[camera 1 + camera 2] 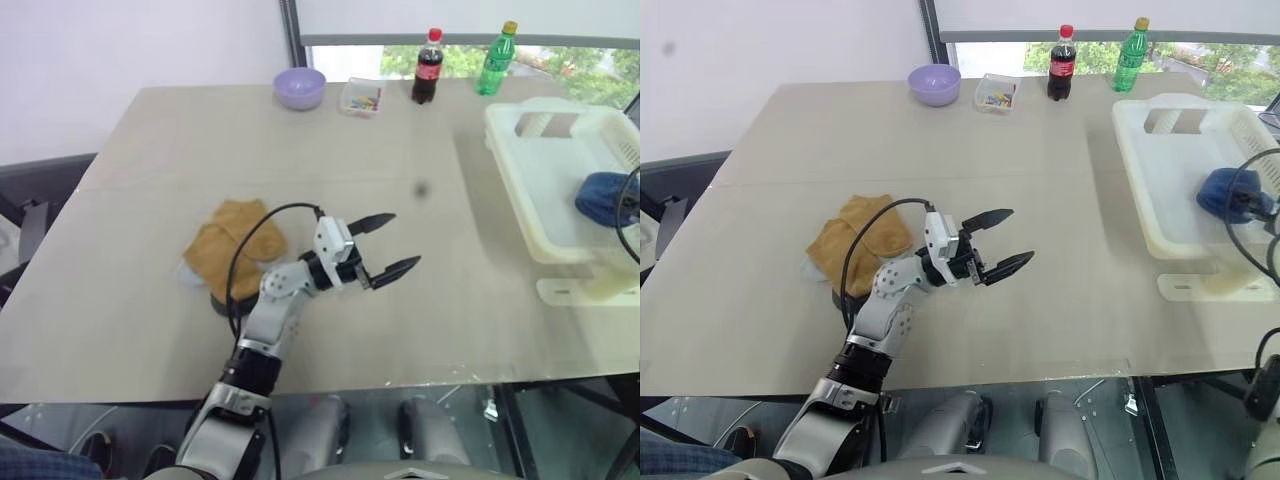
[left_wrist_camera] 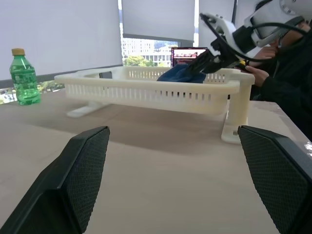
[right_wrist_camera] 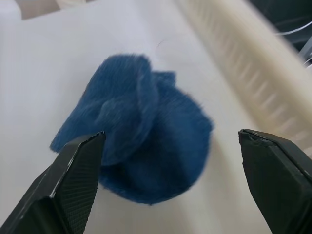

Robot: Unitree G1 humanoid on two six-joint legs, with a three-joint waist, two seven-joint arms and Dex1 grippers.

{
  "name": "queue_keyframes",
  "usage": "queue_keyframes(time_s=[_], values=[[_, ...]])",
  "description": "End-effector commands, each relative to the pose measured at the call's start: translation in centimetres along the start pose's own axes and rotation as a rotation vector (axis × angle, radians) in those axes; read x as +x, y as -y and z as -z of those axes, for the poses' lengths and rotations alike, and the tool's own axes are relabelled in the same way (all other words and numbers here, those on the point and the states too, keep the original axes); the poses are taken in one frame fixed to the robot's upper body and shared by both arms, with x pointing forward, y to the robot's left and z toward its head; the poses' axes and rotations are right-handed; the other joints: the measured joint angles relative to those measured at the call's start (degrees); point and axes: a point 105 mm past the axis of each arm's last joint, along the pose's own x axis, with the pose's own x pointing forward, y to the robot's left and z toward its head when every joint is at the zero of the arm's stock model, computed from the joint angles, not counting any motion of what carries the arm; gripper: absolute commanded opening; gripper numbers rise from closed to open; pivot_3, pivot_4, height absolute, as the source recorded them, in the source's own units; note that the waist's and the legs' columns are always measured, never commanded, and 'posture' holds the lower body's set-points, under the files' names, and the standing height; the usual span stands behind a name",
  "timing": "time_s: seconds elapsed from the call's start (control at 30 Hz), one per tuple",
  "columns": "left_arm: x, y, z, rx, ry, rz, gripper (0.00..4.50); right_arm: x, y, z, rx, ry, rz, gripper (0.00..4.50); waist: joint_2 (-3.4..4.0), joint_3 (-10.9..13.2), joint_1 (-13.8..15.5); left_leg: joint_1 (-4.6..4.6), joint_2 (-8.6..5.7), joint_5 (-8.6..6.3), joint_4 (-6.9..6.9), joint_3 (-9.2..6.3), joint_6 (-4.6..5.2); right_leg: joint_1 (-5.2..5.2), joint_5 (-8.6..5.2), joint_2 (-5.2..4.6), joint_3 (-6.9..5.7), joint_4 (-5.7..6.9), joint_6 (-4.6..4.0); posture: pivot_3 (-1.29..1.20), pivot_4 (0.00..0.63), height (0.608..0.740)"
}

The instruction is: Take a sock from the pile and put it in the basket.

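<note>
Beige tabletop by a window; lilac bowl, small clear box, cola bottle and green bottle stand along its far edge. I see the pile, tan socks showing, near the middle-left. My left gripper hangs just beside it, jaws wide apart, holding nothing. The basket sits at the right edge with a blue sock lying inside. My right gripper is above that sock, jaws spread wide, fingers clear of the fabric.
</note>
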Motion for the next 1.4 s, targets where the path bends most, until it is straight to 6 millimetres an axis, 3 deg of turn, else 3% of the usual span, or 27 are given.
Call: queue_keyframes(time_s=[0.03,0.13,0.23,0.27,0.33,0.43,0.57,0.7,0.9,1.13,1.23,1.4], values=[[-0.4,-0.1,-0.8,0.032,0.017,-0.012,4.5,-1.5,-0.5,-4.3,-0.075,0.172,-0.03,4.49,0.02,-0.01,-0.17,0.02,0.0,0.0,0.0,0.03,0.0,0.0,0.0,0.0,0.03,0.0,0.0,0.0,0.15,0.74],[-1.1,-0.1,-0.8,0.03,0.004,-0.028,4.5,-2.1,-3.1,-5.8,-0.152,0.273,-0.17,4.49,0.02,-0.01,-0.33,0.07,0.04,0.0,0.0,0.06,0.01,0.01,0.0,0.05,0.06,0.02,0.0,0.0,0.15,0.74],[-1.9,0.2,-0.8,0.025,-0.01,-0.04,4.5,-3.1,-7.0,-6.4,-0.263,0.413,-0.362,4.49,0.02,-0.01,-0.56,0.08,0.1,-0.01,-0.01,0.07,0.01,0.0,0.0,0.1,0.08,0.04,0.0,0.0,0.15,0.74],[-2.3,0.3,-0.8,0.018,-0.02,-0.053,4.5,-3.8,-9.1,-5.9,-0.28,0.445,-0.481,4.49,0.02,-0.01,-0.59,0.08,0.12,-0.01,0.0,0.06,0.01,0.01,0.0,0.12,0.08,0.03,0.0,0.0,0.15,0.74],[-3.2,0.6,-1.0,0.0,-0.04,-0.084,4.5,-5.0,-12.6,-4.1,-0.276,0.457,-0.701,4.49,0.0,0.0,-0.85,0.08,0.15,-0.01,0.0,0.06,0.0,0.01,0.0,0.14,0.08,0.02,0.01,0.0,0.15,0.74],[-4.5,1.1,-0.9,-0.02,-0.076,-0.136,4.5,-6.0,-16.2,-1.1,-0.277,0.469,-0.866,4.49,-0.03,0.0,-0.79,0.07,0.17,-0.02,0.03,0.02,0.01,0.02,0.0,0.14,0.07,0.02,0.01,0.0,0.15,0.74],[-6.5,2.0,0.1,-0.107,-0.124,-0.253,4.5,-6.3,-19.0,5.2,-0.264,0.358,-1.034,4.49,0.01,0.0,-0.24,0.08,0.17,-0.03,0.02,0.0,0.0,0.01,0.0,0.14,0.09,0.01,0.0,0.0,0.15,0.74],[-8.9,3.3,1.1,-0.1,-0.218,-0.34,4.5,-7.3,-18.4,11.2,-0.28,0.274,-1.194,4.49,0.0,-0.01,0.46,0.15,0.14,-0.06,0.04,-0.03,0.05,0.09,0.0,0.13,0.04,-0.01,0.0,0.0,0.15,0.74],[-12.7,5.6,1.6,-0.131,-0.346,-0.466,4.5,-7.7,-14.6,15.5,-0.309,0.152,-1.286,4.49,0.04,0.03,-0.04,0.2,0.15,-0.21,0.04,-0.04,0.27,0.19,-0.01,0.12,0.02,-0.1,0.0,0.0,0.15,0.74],[-16.8,8.3,1.6,-0.141,-0.45,-0.58,4.5,-7.5,-10.9,17.8,-0.402,0.054,-1.301,4.49,0.03,0.05,0.21,0.36,0.37,-0.24,0.0,0.03,0.29,0.35,-0.06,0.19,0.0,-0.2,-0.01,0.0,0.15,0.74],[-18.1,9.1,1.6,-0.124,-0.486,-0.599,4.5,-7.4,-10.2,18.4,-0.424,0.051,-1.318,4.49,0.03,0.05,0.22,0.36,0.37,-0.36,0.0,0.03,0.08,0.42,-0.06,0.19,-0.01,-0.3,0.0,0.0,0.15,0.74],[-19.1,8.6,1.5,-0.09,-0.496,-0.643,4.5,-7.2,-10.2,18.6,-0.464,0.095,-1.341,4.49,0.02,0.07,0.19,0.36,0.38,-0.37,0.0,0.03,0.1,0.44,-0.06,0.19,-0.04,-0.36,0.01,0.0,0.15,0.74]])
